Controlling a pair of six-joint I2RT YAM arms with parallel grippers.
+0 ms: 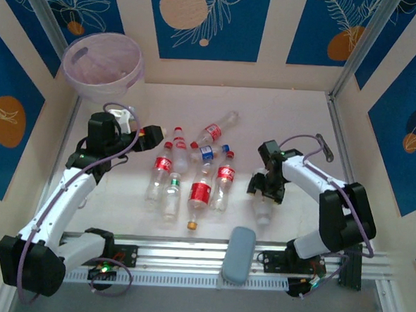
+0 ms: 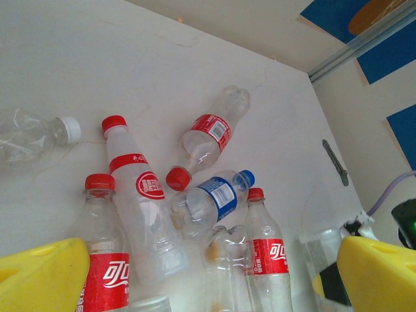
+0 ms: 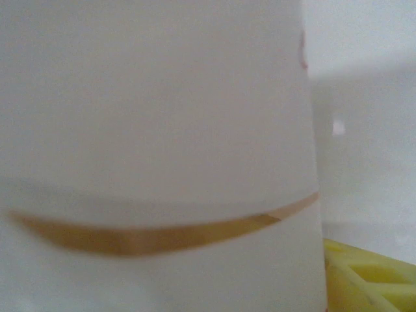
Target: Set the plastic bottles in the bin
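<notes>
Overhead, from my remote station: the bin (image 1: 103,65) sits at the far left corner of the bench (image 1: 294,126), well apart from most of the bottles. My left claw (image 1: 159,134) hangs released, its yellow fingers (image 2: 39,276) spread wide, just left of the plastic bottles (image 1: 193,173) heaped mid-bench.

Most of that heap lies with long axes running near to far, red caps toward the back wall. The orange-capped bottle (image 1: 200,192) is reversed, its cap toward the arm bases. The blue-labelled bottle (image 1: 209,153) lies crosswise, blue cap pointing right. The slanted bottle (image 1: 216,132) lies behind it, base toward the far right.

Red labels carry white Chinese-style characters that I cannot fully read. The slanted bottle's label adds a white panel of fine print, too small to make out.

The grey-blue pad (image 1: 238,255) rests at the near edge. Right of the heap, my right claw (image 1: 265,190) stands over the lone clear bottle (image 1: 263,210), which runs toward the near edge. On the wrist camera its blurred wall sits close beside one yellow finger (image 3: 364,276), and I cannot tell whether the claw has clenched.
</notes>
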